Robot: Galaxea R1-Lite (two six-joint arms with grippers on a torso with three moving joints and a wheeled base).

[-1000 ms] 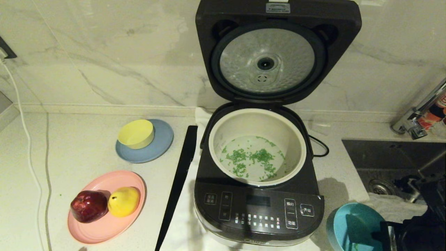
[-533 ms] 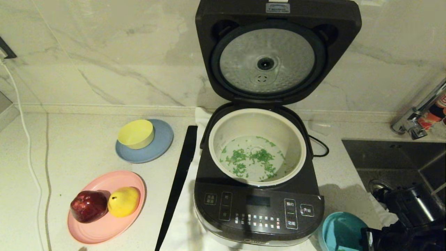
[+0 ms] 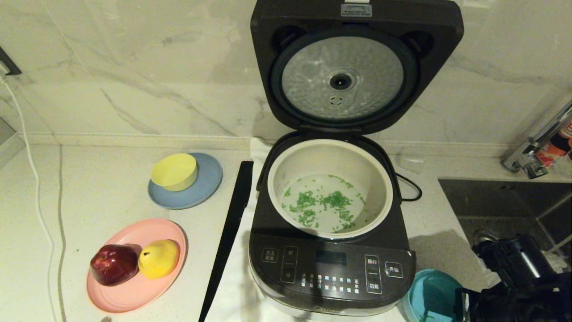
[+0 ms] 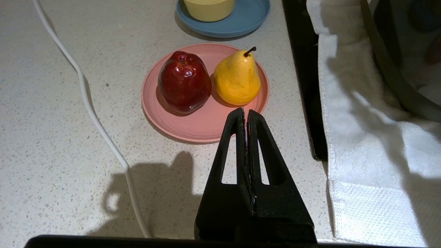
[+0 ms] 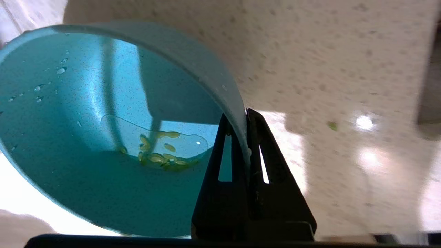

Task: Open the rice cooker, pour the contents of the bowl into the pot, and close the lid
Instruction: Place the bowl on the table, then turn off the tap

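A: Where's the bowl [image 3: 431, 295]?

B: Lower right of the head view, just beside the rice cooker [image 3: 333, 264]. The right gripper [image 5: 245, 119] has its fingers [image 5: 256, 137] pinching the rim, and a few green bits sit in a puddle inside.

A: And the contents [image 3: 324, 203]?

B: Mostly scattered in the pot [image 3: 330, 188], centre frame, under the raised lid [image 3: 355, 67].

A: The left gripper [image 4: 245, 115]?

B: Fingers pressed together, above the worktop [image 4: 62, 144] near the pink plate [image 4: 193, 124].
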